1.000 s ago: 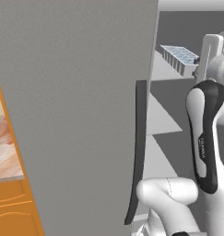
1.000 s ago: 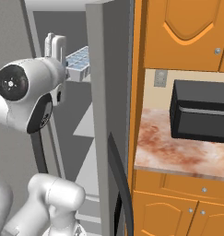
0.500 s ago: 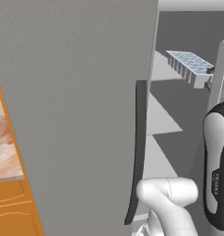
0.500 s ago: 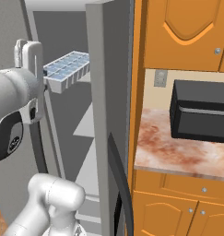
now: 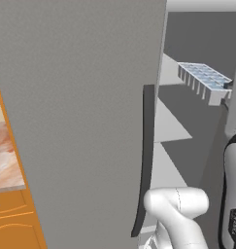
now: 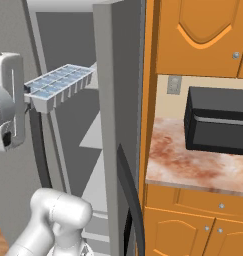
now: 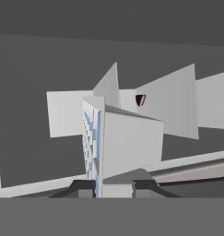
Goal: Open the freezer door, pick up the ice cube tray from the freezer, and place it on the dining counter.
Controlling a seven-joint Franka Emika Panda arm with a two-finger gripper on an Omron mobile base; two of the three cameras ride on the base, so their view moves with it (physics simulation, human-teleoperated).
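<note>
Two base cameras flank the fridge, and the biggest thing in either is the freezer door (image 5: 80, 116), swung open with its long curved dark handle (image 5: 144, 160) facing the robot. Everything else is best placed against that door. Beyond its free edge lies the grey freezer interior with pale shelves (image 5: 175, 121), and out in front of those shelves, level with the door's upper part, the ice cube tray (image 5: 204, 80) hangs in the air, clear of any shelf. On the door's far side, in the right base view, a marbled countertop (image 6: 193, 162) carries a black microwave (image 6: 218, 120) under orange cabinets (image 6: 203, 35).

The gripper (image 7: 114, 186) is clamped on one short end of the tray (image 7: 122, 143), a finger on each side of its rim, so the tray sticks out like a cantilever.

As a guess from its looks, the tray (image 6: 60, 87) is light, stiff plastic with thin walls (smooth, so probably a bit slippery). An end grip leaves it free to pivot or droop; a hold across the middle of the long sides would be steadier, but the present one should serve if moves stay gentle and the tray stays level.

The base views show the compartment grid from above and the tray's slight tilt. The hand view shows the tray end-on, a pale wall with the grid foreshortened to a sliver, and shows the finger contact.
</note>
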